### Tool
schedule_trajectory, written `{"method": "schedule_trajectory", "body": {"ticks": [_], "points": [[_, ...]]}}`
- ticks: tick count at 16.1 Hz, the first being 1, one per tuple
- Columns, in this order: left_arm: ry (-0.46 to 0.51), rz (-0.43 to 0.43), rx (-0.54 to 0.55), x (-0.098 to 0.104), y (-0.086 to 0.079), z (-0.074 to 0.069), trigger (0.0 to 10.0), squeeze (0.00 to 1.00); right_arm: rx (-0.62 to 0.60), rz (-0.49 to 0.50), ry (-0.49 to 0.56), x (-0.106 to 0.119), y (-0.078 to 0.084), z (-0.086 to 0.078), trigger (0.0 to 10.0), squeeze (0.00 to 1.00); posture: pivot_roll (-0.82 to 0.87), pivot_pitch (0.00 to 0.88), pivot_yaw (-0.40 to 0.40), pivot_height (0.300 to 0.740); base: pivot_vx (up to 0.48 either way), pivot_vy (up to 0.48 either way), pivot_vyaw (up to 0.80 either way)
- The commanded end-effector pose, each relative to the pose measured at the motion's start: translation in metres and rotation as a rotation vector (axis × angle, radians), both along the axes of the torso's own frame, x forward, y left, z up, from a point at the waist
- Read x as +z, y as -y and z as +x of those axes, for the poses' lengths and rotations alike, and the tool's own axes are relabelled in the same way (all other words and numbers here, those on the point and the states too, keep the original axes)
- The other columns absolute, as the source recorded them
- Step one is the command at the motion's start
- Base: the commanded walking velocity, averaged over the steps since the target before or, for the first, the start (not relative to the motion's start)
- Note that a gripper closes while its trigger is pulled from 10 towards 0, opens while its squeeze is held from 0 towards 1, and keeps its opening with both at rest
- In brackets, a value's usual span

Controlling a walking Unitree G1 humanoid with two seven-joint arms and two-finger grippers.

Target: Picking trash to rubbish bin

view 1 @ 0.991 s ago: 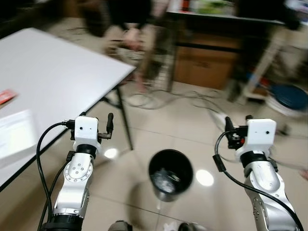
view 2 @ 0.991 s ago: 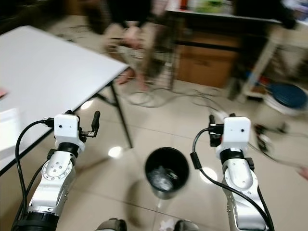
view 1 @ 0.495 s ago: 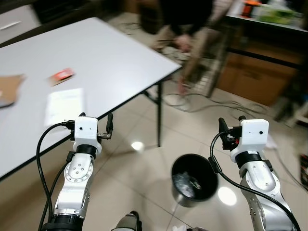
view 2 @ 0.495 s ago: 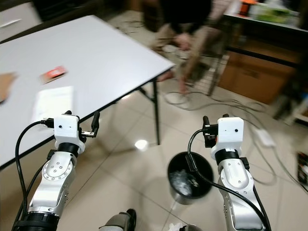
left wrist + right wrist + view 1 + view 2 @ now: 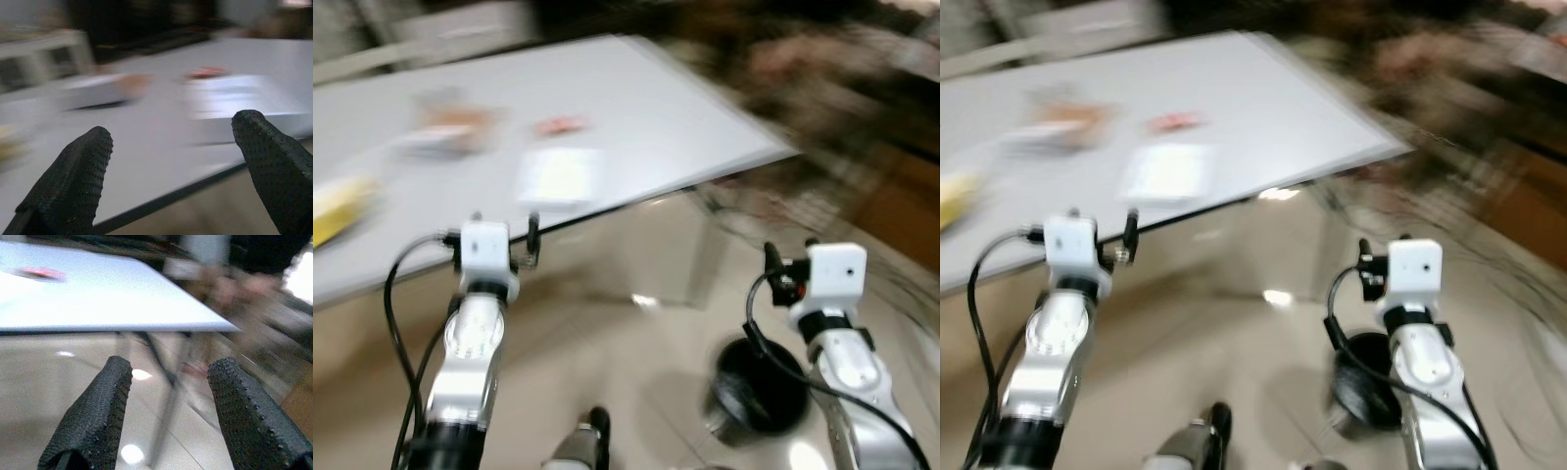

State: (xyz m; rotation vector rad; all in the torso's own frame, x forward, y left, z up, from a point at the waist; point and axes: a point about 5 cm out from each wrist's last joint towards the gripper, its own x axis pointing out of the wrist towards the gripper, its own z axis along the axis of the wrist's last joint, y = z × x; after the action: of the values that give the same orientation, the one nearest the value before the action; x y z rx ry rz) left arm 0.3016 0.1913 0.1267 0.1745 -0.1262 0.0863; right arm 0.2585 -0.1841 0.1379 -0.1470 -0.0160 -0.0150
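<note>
Both end effectors, left (image 5: 171,161) and right (image 5: 168,406), gape empty; blur may cause misjudged reaches toward bench (image 5: 636,108) trash, away from bin (image 5: 759,392).

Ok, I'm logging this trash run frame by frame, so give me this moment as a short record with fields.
table: white table, ahead on the robot's left
on table: white box, small red item, yellow item, blurred box
bin: black rubbish bin on the floor, under the right arm
left tool: open, empty, raised near the table edge
right tool: open, empty
image: blurred
</note>
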Motion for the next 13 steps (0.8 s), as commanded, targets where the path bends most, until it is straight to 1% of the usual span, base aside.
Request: {"method": "schedule_trajectory", "body": {"ticks": [1, 5, 13], "points": [[-0.022, 0.003, 0.044, -0.0050, -0.0100, -0.0021, 10.0, 0.00, 0.020, -0.003, 0.025, 0.0068, -0.0056, 0.0007, 10.0, 0.00, -0.09, 0.101, 0.016, 0.740, 0.000, 0.000, 0.79], [-0.023, 0.004, 0.049, -0.0032, -0.0124, 0.0016, 10.0, 0.00, 0.021, 0.006, 0.028, 0.0072, -0.0065, 0.0028, 10.0, 0.00, -0.08, 0.096, 0.019, 0.740, 0.000, 0.000, 0.78], [-0.037, 0.004, 0.038, -0.0046, -0.0128, 0.0013, 10.0, 0.00, 0.023, 0.021, 0.017, 0.0042, -0.0098, 0.0050, 10.0, 0.00, -0.08, 0.104, 0.024, 0.740, 0.000, 0.000, 0.74]]}}
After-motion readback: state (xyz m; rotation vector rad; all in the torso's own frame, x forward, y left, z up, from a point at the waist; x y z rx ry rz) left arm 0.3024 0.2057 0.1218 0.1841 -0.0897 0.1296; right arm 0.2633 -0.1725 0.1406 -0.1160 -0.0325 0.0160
